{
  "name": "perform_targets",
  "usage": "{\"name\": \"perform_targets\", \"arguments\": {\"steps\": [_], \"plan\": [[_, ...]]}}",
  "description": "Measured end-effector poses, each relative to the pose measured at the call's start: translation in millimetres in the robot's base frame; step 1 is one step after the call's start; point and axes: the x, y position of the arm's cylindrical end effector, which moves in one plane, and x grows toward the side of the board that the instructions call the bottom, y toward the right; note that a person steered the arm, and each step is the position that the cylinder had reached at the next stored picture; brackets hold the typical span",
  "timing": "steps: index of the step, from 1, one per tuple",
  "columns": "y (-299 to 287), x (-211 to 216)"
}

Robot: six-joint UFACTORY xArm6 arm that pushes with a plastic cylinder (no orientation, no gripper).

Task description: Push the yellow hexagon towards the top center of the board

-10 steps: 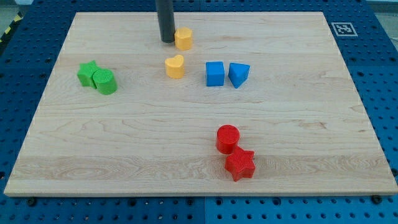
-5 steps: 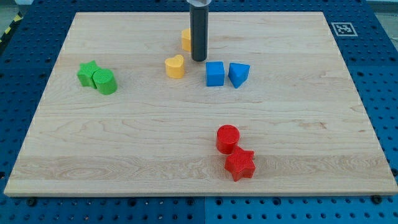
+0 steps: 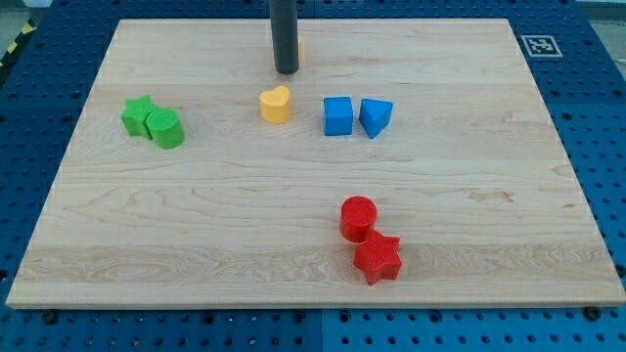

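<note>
The yellow hexagon [image 3: 300,50] lies near the top centre of the board, almost wholly hidden behind my rod; only a thin yellow sliver shows at the rod's right edge. My tip [image 3: 285,72] rests on the board just below the hexagon, touching it or very close. A yellow heart [image 3: 276,104] lies a short way below the tip.
A blue cube [image 3: 337,115] and a blue triangle [image 3: 375,116] sit right of the heart. A green star [image 3: 138,113] and green cylinder [image 3: 165,128] touch at the left. A red cylinder [image 3: 358,217] and red star [image 3: 377,258] lie at lower right. A fiducial tag [image 3: 540,45] marks the top right corner.
My tip went from the hexagon's left to its lower right, then back up and left in front of it. The hexagon now sits slightly higher and is nearly covered by the rod.
</note>
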Motion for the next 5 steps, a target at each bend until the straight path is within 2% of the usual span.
{"name": "perform_targets", "arguments": {"steps": [3, 5], "plan": [[0.0, -31.6], [-3.3, -33.0]]}}
